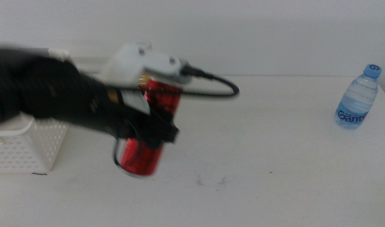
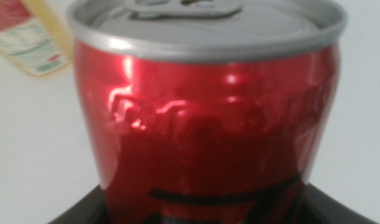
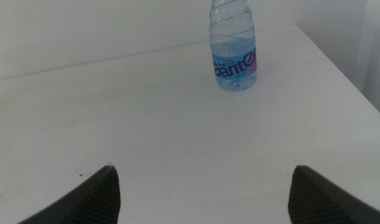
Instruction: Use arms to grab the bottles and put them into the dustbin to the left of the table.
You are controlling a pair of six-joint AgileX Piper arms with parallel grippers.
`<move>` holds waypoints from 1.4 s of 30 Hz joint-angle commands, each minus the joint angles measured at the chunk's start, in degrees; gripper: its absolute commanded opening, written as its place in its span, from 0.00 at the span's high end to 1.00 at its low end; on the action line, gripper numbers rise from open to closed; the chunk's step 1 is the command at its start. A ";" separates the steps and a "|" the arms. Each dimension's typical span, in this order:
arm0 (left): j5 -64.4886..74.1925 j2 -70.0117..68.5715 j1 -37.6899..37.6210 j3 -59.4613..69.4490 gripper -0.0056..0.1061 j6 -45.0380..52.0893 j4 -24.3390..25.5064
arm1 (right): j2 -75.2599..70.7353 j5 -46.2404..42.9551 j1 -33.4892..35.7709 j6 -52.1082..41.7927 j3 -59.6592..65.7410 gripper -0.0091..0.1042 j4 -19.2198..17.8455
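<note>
White bench [image 1: 274, 151] with small dark marks, water bottle [image 1: 358, 98] standing at its far right, white basket [image 1: 22, 148] at its left edge

- The left arm [image 1: 47, 94] is a thick black limb, blurred in the middle view.
- On its wrist sits a pale grey-white housing [image 1: 142, 63] with rounded corners.
- A black cable [image 1: 217, 85] loops out of that housing.
- A small yellow marking [image 1: 111, 97] shows on the black casing (too blurred to read).
- The right gripper [image 3: 202, 196] shows two dark, wedge-shaped fingers [image 3: 84, 198], matte and plain.
</note>
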 commanded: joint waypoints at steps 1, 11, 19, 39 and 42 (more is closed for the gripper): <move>9.63 -0.77 3.31 -6.68 0.97 4.71 1.35 | -0.29 -0.53 -0.43 -0.30 0.19 0.26 -0.15; 29.14 7.80 30.68 -27.79 0.97 10.19 5.30 | -0.29 -0.53 -0.43 -0.30 0.19 0.26 -0.15; 30.67 21.92 45.10 -37.39 0.97 15.11 3.29 | -0.29 -0.53 -0.43 -0.30 0.19 0.26 -0.15; 17.75 36.63 46.41 -37.54 0.11 14.45 6.81 | -0.29 -0.53 -0.43 -0.30 0.19 0.26 -0.15; 19.35 35.16 46.29 -38.01 0.11 13.85 6.52 | -0.29 -0.53 -0.43 -0.30 0.19 0.26 -0.15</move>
